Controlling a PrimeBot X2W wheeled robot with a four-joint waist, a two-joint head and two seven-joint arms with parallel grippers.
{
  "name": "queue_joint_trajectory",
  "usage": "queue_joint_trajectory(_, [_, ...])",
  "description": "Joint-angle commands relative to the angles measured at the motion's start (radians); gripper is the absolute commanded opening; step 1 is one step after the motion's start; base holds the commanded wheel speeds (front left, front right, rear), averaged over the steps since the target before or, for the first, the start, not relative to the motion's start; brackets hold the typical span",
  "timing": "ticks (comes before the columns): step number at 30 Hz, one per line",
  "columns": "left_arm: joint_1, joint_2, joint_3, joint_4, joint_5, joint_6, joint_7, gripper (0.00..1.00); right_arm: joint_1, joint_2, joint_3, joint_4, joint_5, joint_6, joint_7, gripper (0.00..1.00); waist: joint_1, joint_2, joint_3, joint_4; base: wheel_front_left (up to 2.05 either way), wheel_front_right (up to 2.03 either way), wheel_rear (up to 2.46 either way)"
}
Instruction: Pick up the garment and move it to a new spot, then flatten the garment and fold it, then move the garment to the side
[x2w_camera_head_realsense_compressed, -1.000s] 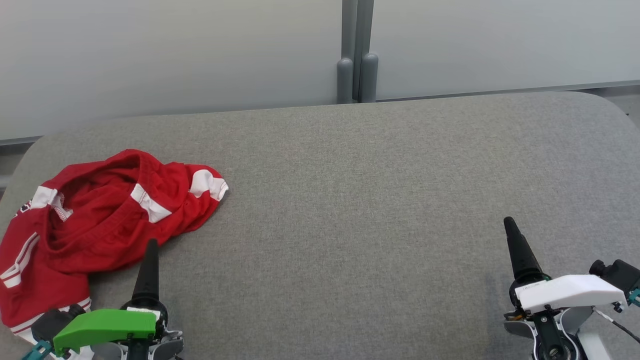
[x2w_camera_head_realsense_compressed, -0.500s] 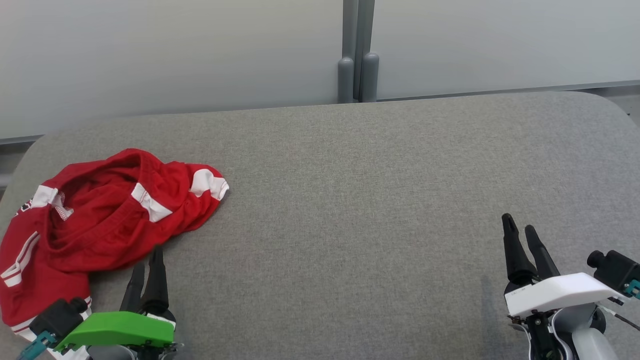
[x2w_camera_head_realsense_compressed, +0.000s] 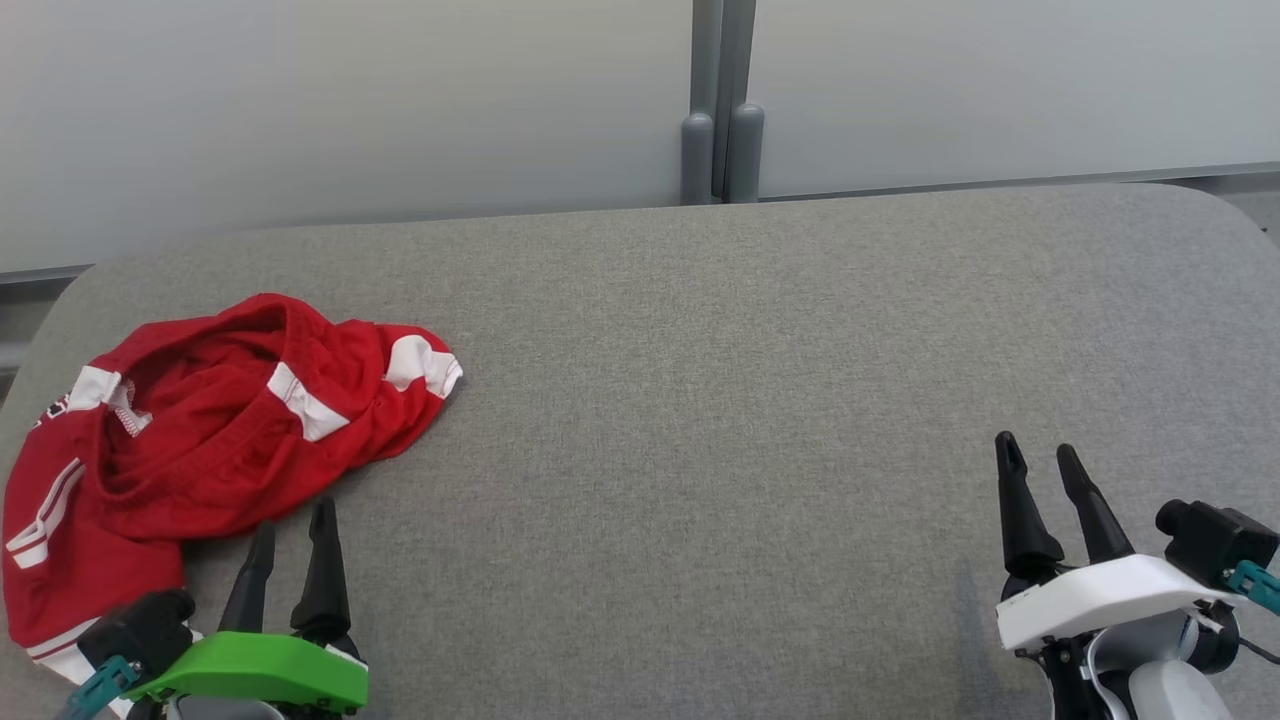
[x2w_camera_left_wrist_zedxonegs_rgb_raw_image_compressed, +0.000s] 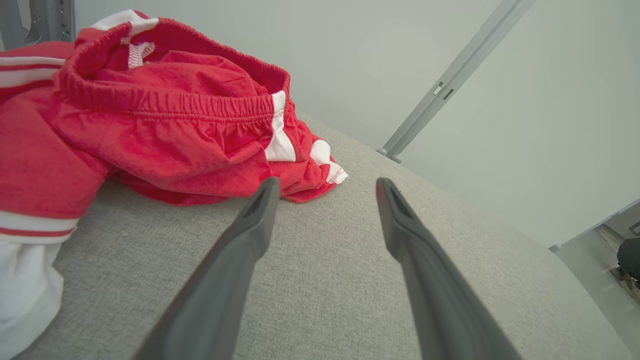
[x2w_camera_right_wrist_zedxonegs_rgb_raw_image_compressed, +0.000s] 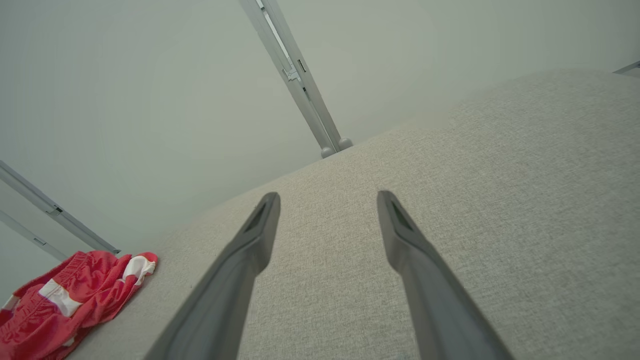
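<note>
The red-and-white garment (x2w_camera_head_realsense_compressed: 200, 440) lies crumpled at the left end of the desk (x2w_camera_head_realsense_compressed: 700, 400), just ahead of the left claw (x2w_camera_head_realsense_compressed: 293, 517) and to its left. Its long axis slants from beside that claw's left flank to ahead of its tips. The left claw's fingers stand spread and empty, just short of the cloth's near edge. The right claw (x2w_camera_head_realsense_compressed: 1035, 446), also spread and empty, sits well apart with the garment far to its left. The left arm looks better placed for the pickup.
</note>
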Motion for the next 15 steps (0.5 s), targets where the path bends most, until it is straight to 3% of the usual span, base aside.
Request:
queue_joint_trajectory(1, [0.004,0.004,0.004,-0.013,0.033,-0.004,-0.011,1.00,-0.001,-0.004,0.003,-0.015,-0.033,0.002,-0.010,1.00,0.0000,0.0060,0.000,0.000,0.00,0.00,0.00])
queue_joint_trajectory(15, [0.024,-0.007,0.017,-0.012,0.193,-0.022,-0.047,1.00,0.014,-0.005,0.009,-0.014,-0.188,0.003,-0.047,1.00,0.0000,0.0074,0.002,0.003,0.00,0.00,0.00])
